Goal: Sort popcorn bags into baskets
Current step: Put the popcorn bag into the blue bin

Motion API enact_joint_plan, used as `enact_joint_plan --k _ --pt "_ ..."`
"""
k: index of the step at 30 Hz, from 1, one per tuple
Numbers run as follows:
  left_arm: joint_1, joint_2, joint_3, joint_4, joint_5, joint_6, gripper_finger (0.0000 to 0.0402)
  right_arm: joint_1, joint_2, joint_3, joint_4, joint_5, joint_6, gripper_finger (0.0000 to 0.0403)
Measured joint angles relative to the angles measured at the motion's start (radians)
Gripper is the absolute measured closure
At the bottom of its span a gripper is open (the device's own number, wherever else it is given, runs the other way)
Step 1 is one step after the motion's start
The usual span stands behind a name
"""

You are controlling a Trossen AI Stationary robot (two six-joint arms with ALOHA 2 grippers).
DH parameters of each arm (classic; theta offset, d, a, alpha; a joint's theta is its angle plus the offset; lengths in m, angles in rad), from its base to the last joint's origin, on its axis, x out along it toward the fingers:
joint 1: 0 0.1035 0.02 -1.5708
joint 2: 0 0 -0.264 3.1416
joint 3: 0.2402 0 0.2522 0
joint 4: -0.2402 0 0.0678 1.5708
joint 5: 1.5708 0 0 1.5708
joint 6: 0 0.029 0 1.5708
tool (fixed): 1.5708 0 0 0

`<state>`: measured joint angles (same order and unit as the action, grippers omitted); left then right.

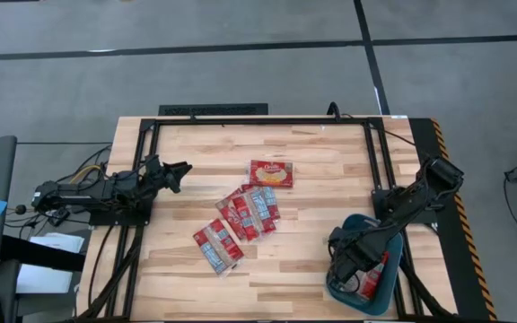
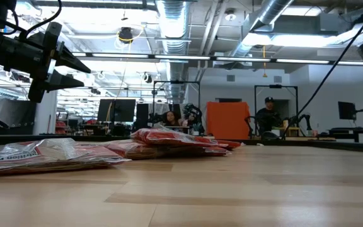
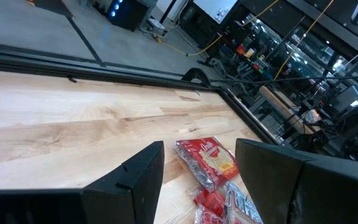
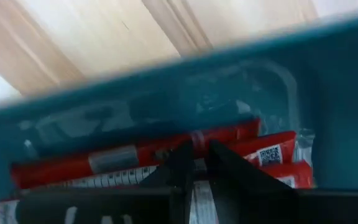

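Several red popcorn bags lie flat on the wooden table: one alone (image 1: 270,172), a cluster of overlapping ones (image 1: 249,211) and one nearer (image 1: 217,244). They also show in the low view (image 2: 169,142). My left gripper (image 1: 181,170) is open and empty above the table, left of the bags; the lone bag (image 3: 207,162) lies ahead of its fingers. My right gripper (image 1: 353,267) reaches down into the teal basket (image 1: 395,269) at the table's near right. It is shut on a red bag (image 4: 135,155) among other bags (image 4: 278,155) in the basket. My right gripper pinches the red bag's long sealed edge (image 4: 194,139) between its two fingers, about midway along it. The fingers lie across that edge. The bag lies low inside the basket, beside other bags; whether it rests on them cannot be told.
A black metal frame (image 1: 258,119) runs around the table's edges. The basket's teal wall (image 4: 166,93) stands close ahead of my right gripper. Bare wood lies between the bags and the basket (image 1: 312,233). People sit in the room beyond the table (image 2: 266,116).
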<state>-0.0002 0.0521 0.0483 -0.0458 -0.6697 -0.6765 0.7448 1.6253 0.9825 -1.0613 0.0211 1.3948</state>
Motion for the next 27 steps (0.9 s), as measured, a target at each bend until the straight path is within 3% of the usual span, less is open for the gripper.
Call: enact_joint_plan --k 7,15,22,27 --pt "0.000 0.000 0.000 0.000 0.000 -0.002 0.0215 -0.001 0.000 0.000 -0.043 -0.042 0.019 0.0332" --pt "0.000 0.000 0.000 0.000 0.000 -0.019 0.0215 0.002 -0.003 0.116 -0.035 0.045 0.013 0.0332" --pt "0.000 0.000 0.000 0.000 0.000 -0.019 0.0215 0.086 0.015 0.143 0.192 -0.064 0.091 0.0338" --pt "0.000 0.000 0.000 0.000 0.000 -0.007 0.0215 0.165 0.067 0.143 0.228 -0.145 0.182 0.0352"
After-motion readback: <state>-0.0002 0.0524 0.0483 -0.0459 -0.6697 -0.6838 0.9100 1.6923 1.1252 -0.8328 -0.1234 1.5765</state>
